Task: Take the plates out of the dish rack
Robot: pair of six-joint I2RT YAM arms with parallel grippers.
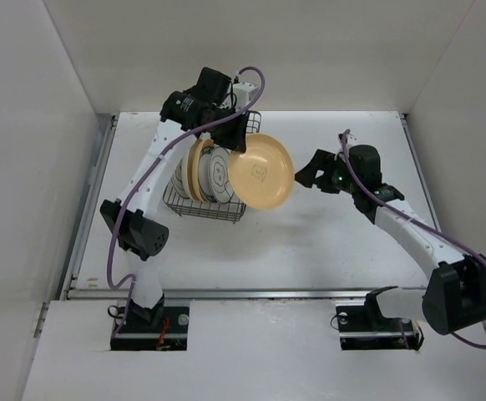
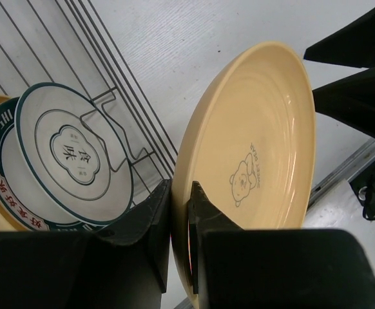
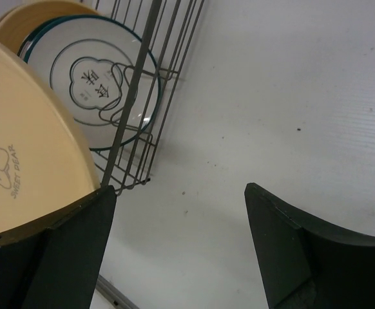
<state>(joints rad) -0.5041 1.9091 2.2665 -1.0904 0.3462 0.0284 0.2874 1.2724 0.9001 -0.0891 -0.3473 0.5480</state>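
Here, the left claw (image 2: 180, 212) is pinched shut on the rim of a bear-printed tan plate (image 2: 258, 148), holding it tilted on edge over the worktop (image 1: 326, 251), just right of the dish rack (image 1: 210, 210). The right claw (image 3: 178, 188) gapes wide and empty. The plate's glossy, shallow disc lies beside its left finger, not between the jaws. Green-rimmed white plates (image 2: 71, 154) and another tan plate (image 3: 39, 13) stand among thin wire tines.

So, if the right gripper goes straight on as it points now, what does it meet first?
Probably the rim of the tan plate held by the left gripper; the open right gripper points at it, though depth is unclear.
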